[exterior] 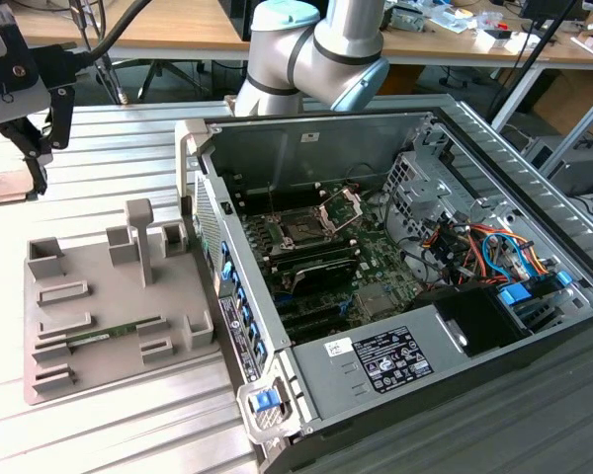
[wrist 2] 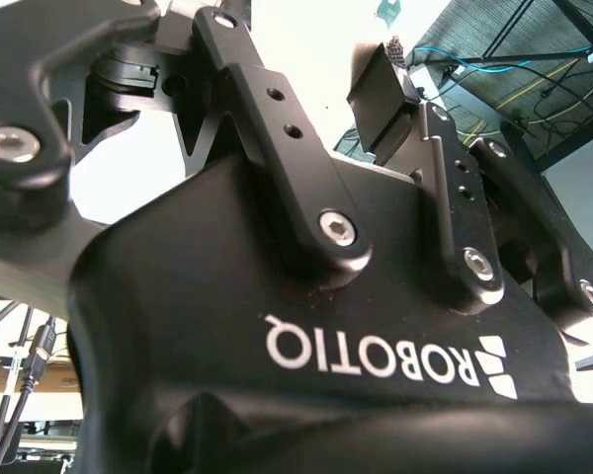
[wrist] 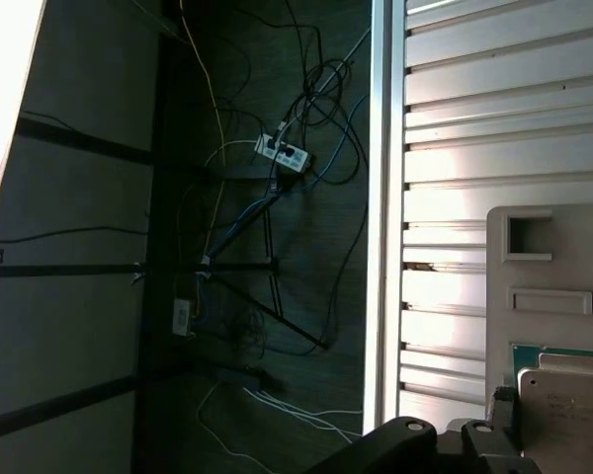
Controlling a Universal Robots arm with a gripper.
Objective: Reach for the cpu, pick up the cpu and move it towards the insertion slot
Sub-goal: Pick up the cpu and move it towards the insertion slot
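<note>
Claw [exterior: 25, 148] at the exterior view's far left, near the grey tray [exterior: 109, 296]. The chip [wrist: 571, 405] sits right at its tip, and the claw stands about half open, most likely clamping the chip. Socket [exterior: 301, 229] lies well apart, inside the case, bracket raised. Likely risk: a loose hold lets the chip tilt or drop crossing the case wall [exterior: 210, 212].

The arm [exterior: 316, 49] is showing fat, rounded, silvery-grey joints [exterior: 273, 61], and 2 pale blue caps [exterior: 362, 91] are closing off their ends. In the second wrist view the end effector [wrist 2: 306, 69] is looking matte black all over; its angular link bars [wrist 2: 277, 148] are carrying small drilled holes [wrist 2: 276, 96] and shiny hex-socket screws [wrist 2: 337, 228], and white lettering [wrist 2: 376, 360] is running across its body.
</note>
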